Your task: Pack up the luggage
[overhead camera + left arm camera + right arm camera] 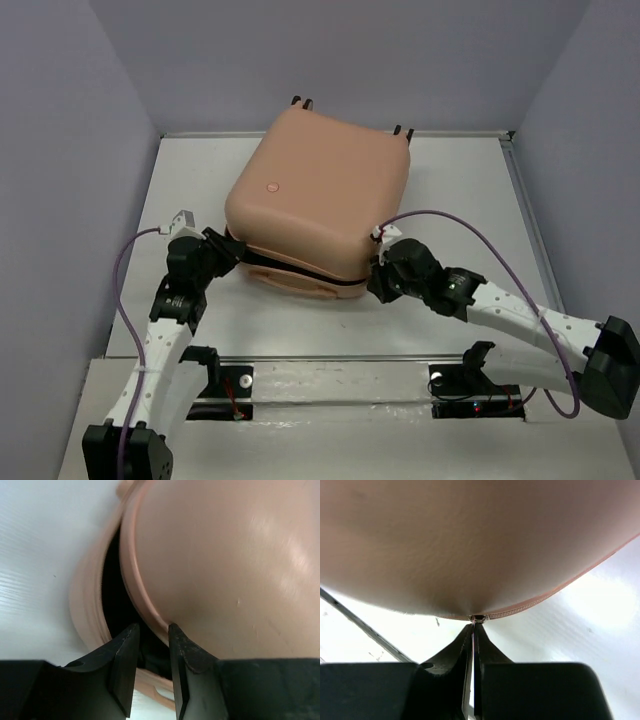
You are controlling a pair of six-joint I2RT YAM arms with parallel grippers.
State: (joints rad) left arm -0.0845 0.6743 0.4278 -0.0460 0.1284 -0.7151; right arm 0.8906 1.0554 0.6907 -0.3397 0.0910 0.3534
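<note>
The peach-pink luggage [320,190] lies flat mid-table, lid down, round mark [271,187] on top. A dark gap shows along its near left seam [117,595]. My left gripper [232,250] is at the near left corner, slightly open; in the left wrist view [153,627] its tips sit at the lid rim [145,600], in front of the gap. My right gripper [378,268] is at the near right corner. In the right wrist view [474,625] it is shut on a thin zipper pull [478,618] at the stitched seam under the shell [470,540].
The white table [180,180] is boxed in by lavender walls on the left, back and right. The suitcase wheels [300,101] point at the back wall. A metal rail [340,362] runs along the near edge by the arm bases.
</note>
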